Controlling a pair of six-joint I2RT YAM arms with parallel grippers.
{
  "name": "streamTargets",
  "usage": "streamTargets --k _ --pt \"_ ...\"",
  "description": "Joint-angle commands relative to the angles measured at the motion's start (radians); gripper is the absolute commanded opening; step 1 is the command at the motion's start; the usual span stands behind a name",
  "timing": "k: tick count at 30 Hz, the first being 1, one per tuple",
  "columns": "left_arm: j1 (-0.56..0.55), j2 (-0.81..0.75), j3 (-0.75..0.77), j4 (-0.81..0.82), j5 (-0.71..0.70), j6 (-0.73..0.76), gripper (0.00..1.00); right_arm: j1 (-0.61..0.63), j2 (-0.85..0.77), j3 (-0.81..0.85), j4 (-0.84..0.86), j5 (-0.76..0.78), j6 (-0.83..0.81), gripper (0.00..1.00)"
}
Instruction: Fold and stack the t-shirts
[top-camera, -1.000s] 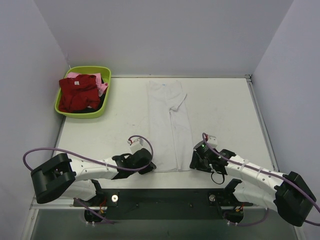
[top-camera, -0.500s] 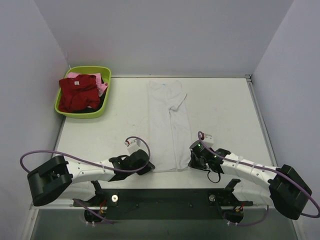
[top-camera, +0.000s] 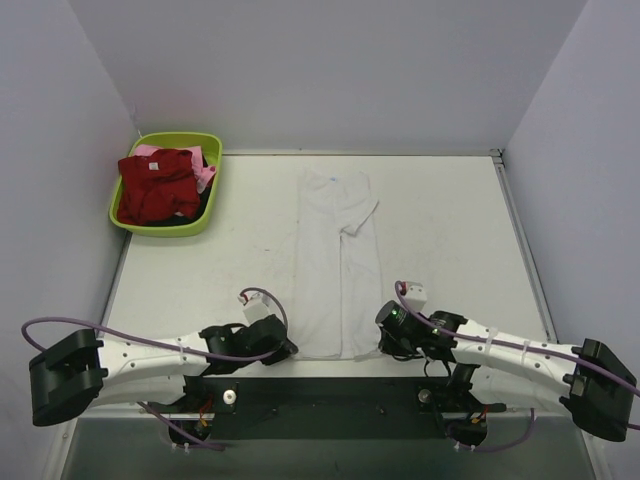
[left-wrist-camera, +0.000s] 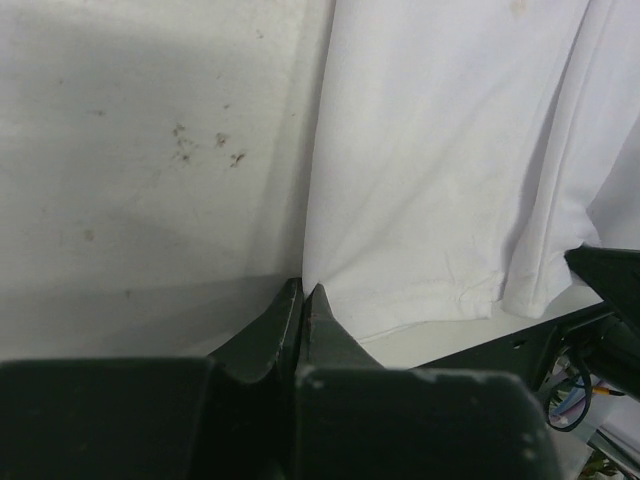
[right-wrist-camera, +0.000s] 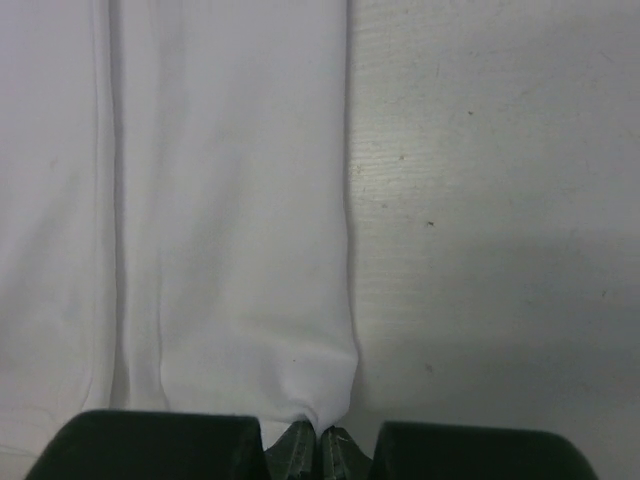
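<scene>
Lying down the middle of the table (top-camera: 450, 230), the white t-shirt (top-camera: 335, 260) is pinched at both near corners. One is squeezed by the left gripper (top-camera: 288, 350), the other by the right gripper (top-camera: 380, 342).

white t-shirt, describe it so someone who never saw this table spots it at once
On the pale table, look down the middle. The white t-shirt lies there flat, folded long and narrow. Unlike the red shirt and pink shirt heaped in the lime-green basin at far left, it is spread out.
</scene>
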Motion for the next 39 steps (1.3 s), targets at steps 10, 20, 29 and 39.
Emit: streamTargets --k 10,20,29,39 --pt "-0.045 -0.082 0.164 -0.290 -0.140 0.038 0.00 0.026 0.041 0.154 -0.134 0.122 -0.007 0.00" --pt "0.001 -0.001 0.313 -0.292 -0.163 0.152 0.00 0.009 0.091 0.263 -0.130 0.149 -0.057 0.00" --pt "0.159 0.021 0.350 -0.241 -0.108 0.269 0.00 -0.118 0.127 0.360 -0.108 0.154 -0.172 0.00" --pt "0.307 0.189 0.477 -0.106 -0.002 0.392 0.00 -0.277 0.243 0.459 -0.019 0.087 -0.289 0.00"
